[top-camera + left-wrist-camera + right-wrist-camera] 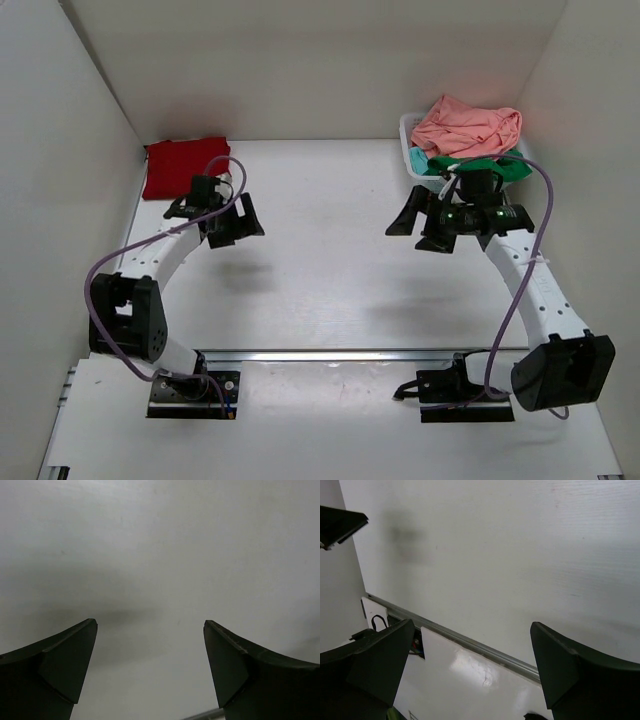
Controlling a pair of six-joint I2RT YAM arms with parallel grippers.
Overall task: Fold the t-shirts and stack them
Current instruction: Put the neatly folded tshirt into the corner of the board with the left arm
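A dark red t-shirt (pixel 183 166) lies folded at the far left corner of the table. A salmon pink t-shirt (pixel 467 127) is heaped on a green t-shirt (pixel 512 166) in the white lattice basket (pixel 409 135) at the far right. My left gripper (pixel 234 222) is open and empty, above the table just right of the red shirt; its wrist view shows only bare table between its fingers (pixel 67 662). My right gripper (pixel 420 226) is open and empty, in front of the basket; its fingers (pixel 560 667) frame bare table.
White walls close in the table on the left, back and right. A metal rail (pixel 330 354) runs across the near edge, also in the right wrist view (pixel 470 642). The arm bases (pixel 190 392) stand in front of it.
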